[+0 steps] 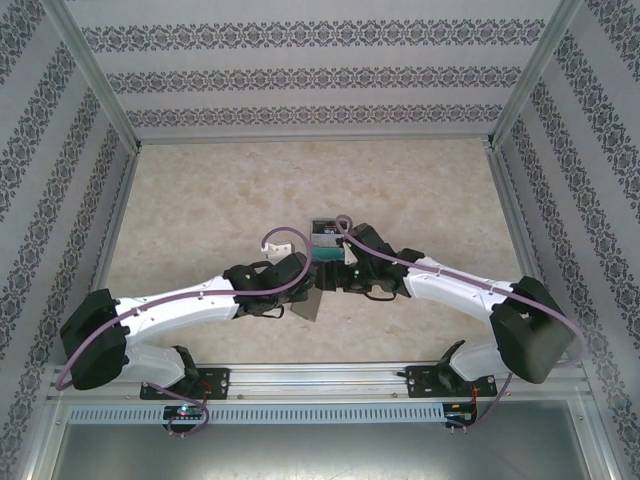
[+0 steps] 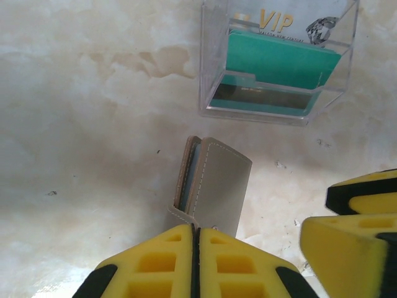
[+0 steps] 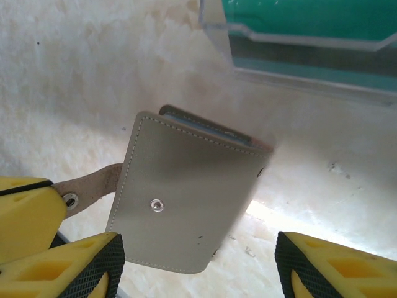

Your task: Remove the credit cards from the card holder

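The card holder, a grey-brown bifold, is held off the table, nearly closed, with a bluish edge showing between its halves. My left gripper is shut on the card holder's snap strap. My right gripper is open, and the card holder hangs between its fingers; the right pad stands well clear of it, the left pad sits close to its lower corner. Teal credit cards stand in a clear plastic box just beyond. From above, both grippers meet at the card holder.
The clear box stands on the marbled tabletop right behind the two grippers. Patterned walls with metal posts close the table on the left, right and back. Open tabletop lies to either side of the arms.
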